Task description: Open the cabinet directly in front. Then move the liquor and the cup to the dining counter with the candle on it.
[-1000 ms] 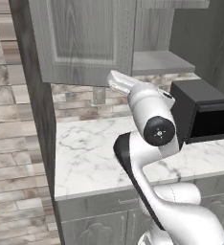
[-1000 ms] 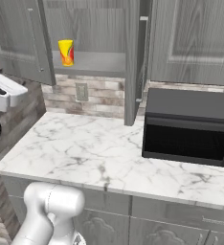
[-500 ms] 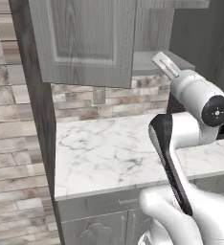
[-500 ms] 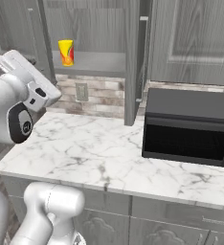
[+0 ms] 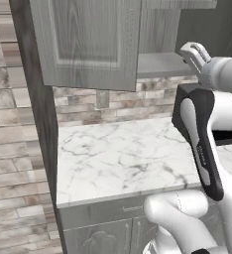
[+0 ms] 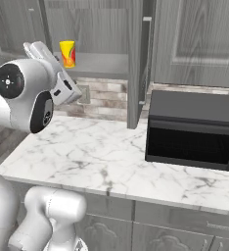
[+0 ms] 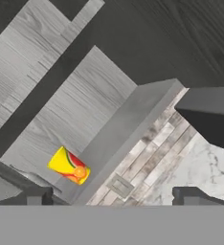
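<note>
The cabinet (image 5: 88, 39) hangs open, its left door swung out and its grey shelf (image 6: 106, 61) bare except for the cup (image 6: 67, 53). The cup is bright yellow with a red mark and stands upright near the shelf's left end. In the hand view the cup (image 7: 69, 166) lies ahead and to the left of the finger tips (image 7: 35, 196). My gripper (image 6: 35, 48) is open and empty, raised to shelf height just left of the cup and apart from it. It also shows at the shelf's front edge (image 5: 193, 50). The liquor, the dining counter and the candle are out of view.
A black microwave (image 6: 194, 130) stands on the marble counter (image 6: 87, 152) at the right, under a closed cabinet door (image 6: 199, 44). The inner open door's edge (image 6: 133, 63) hangs between shelf and microwave. A wall outlet (image 7: 119, 185) sits in the brick backsplash.
The arm has swung right from beside the open left door, bringing the hand to the shelf beside the cup. The cup has not moved and the gripper stayed open.
</note>
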Available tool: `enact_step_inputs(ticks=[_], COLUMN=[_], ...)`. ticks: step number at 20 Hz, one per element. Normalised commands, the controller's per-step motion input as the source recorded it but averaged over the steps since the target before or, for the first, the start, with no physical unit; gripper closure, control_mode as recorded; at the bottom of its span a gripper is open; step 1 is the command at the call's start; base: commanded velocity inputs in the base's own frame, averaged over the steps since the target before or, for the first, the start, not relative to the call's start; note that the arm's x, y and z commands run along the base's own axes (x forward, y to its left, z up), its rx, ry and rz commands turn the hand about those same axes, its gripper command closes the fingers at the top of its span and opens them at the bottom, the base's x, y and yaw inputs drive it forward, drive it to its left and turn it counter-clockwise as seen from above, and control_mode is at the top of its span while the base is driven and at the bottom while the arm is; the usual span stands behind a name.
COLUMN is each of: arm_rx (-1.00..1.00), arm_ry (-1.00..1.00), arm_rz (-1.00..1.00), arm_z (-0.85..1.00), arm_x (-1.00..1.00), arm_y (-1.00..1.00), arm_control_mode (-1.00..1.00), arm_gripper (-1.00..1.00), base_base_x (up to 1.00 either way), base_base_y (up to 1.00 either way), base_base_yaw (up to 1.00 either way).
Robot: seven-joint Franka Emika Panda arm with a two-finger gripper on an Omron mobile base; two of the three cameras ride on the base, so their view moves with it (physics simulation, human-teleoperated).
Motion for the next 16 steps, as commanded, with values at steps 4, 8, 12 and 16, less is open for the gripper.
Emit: enact_step_inputs(ticks=[4, 8, 12, 16], arm_rx=[0.0, 0.0, 0.0, 0.0], arm_ry=[0.0, 0.0, 0.0, -0.01], arm_rz=[0.0, 0.0, 0.03, 0.07], arm_z=[0.0, -0.04, -0.15, -0.22], arm_x=[0.19, 0.4, 0.54, 0.59], arm_y=[-0.03, 0.0, 0.0, 0.0], arm_control_mode=[-1.0, -1.0, -1.0, -1.0], arm_gripper=[-1.0, -1.0, -1.0, -1.0], base_base_x=[0.0, 0.0, 0.0, 0.0], base_base_y=[0.0, 0.0, 0.0, 0.0], base_base_yaw=[0.0, 0.0, 0.0, 0.0])
